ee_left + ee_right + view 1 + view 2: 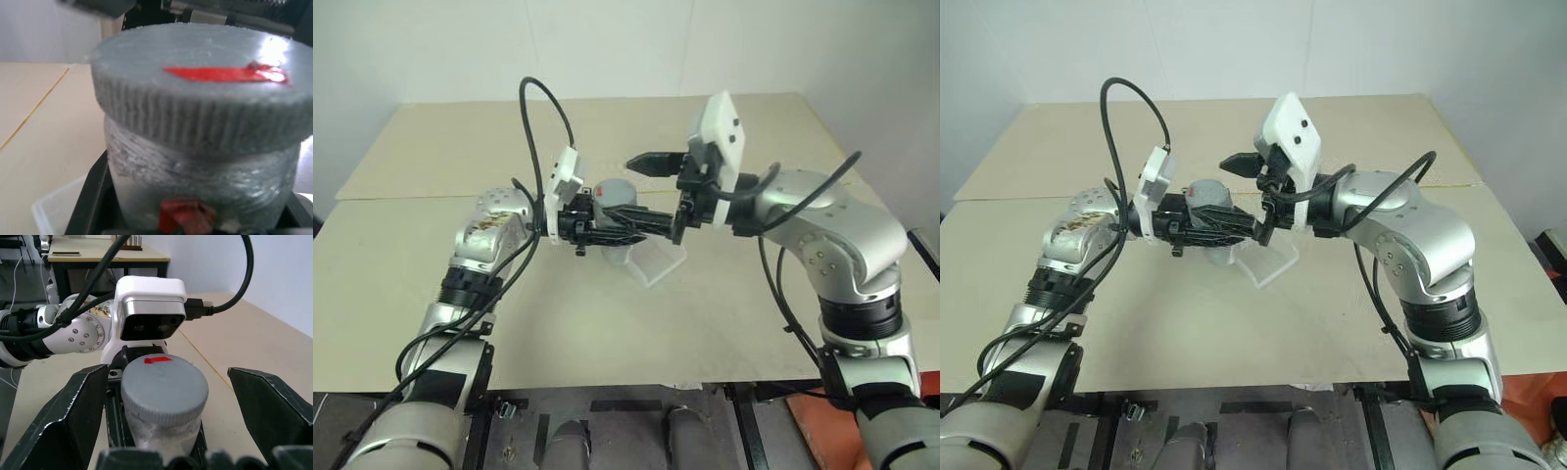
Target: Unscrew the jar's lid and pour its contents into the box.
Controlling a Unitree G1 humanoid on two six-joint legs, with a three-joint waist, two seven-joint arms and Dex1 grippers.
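Observation:
My left gripper [636, 225] is shut on the jar [605, 208] and holds it above the table, just over the box [658, 262]. The lid [164, 382] is grey with a red mark and sits on the jar. My right gripper [166, 371] is open, with one finger on each side of the lid and clear of it. In the left wrist view the lid [205, 98] is close up, with the jar's cloudy wall [195, 171] and red label below it. The contents are hidden inside.
The beige table [431, 274] is made of boards joined by seams. A black cable [543, 108] loops up from my left wrist. A further table with dark legs [98, 257] stands in the background of the right wrist view.

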